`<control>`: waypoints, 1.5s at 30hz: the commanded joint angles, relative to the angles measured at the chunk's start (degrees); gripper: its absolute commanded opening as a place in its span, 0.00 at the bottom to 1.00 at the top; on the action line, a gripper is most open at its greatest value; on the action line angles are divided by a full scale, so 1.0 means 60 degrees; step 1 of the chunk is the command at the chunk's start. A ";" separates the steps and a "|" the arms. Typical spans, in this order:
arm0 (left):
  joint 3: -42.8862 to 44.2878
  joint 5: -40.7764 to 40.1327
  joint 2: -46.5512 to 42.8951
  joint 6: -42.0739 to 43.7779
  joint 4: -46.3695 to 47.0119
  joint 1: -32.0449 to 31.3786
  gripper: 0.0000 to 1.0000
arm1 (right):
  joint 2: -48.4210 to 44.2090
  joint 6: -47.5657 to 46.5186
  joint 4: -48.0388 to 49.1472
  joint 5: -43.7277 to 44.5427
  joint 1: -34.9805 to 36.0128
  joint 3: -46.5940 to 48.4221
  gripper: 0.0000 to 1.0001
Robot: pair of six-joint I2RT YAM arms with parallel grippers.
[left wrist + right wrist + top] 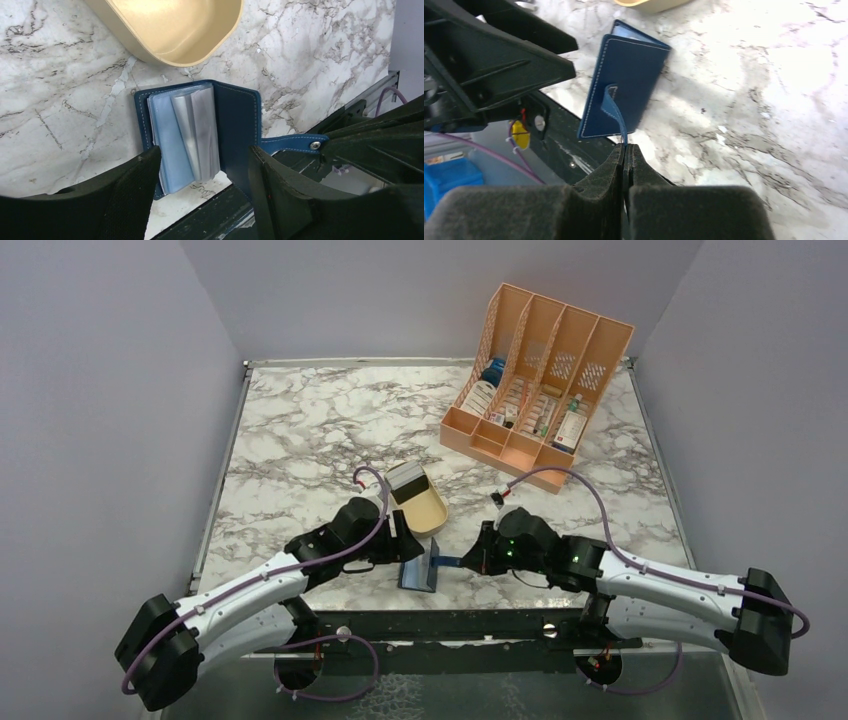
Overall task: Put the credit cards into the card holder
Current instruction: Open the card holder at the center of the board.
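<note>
While right jaws clench strap point(616, 115), open holder point(237, 130) lies mid-frame between released left jaws, long axis top-to-bottom.

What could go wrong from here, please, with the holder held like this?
1. The right gripper pinches only the thin strap; if that slips, the holder may slide off, as its near end lies close to the table edge.
2. The sleeves stand fanned, not flat; they could flop shut before the open, empty left gripper can load them.
</note>
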 commanded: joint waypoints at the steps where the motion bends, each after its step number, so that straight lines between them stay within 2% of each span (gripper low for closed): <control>1: 0.0027 -0.0375 0.0206 0.0116 -0.0254 -0.0010 0.65 | -0.0341 0.0111 -0.0876 0.0924 -0.0007 -0.0084 0.01; 16: -0.0172 -0.0664 0.0793 0.0226 -0.0199 -0.0011 0.59 | -0.0727 0.0468 -0.1120 0.1141 -0.0016 -0.0695 0.01; 25: -0.0920 -0.0504 0.0337 -0.0243 0.0867 -0.0008 0.51 | -0.0793 0.0569 -0.1177 0.1215 -0.0007 -0.0828 0.01; 45: -0.0732 -0.0030 0.1624 -0.0061 0.1674 -0.0011 0.53 | -0.0869 0.1096 -0.1938 0.1809 -0.0006 -0.0985 0.01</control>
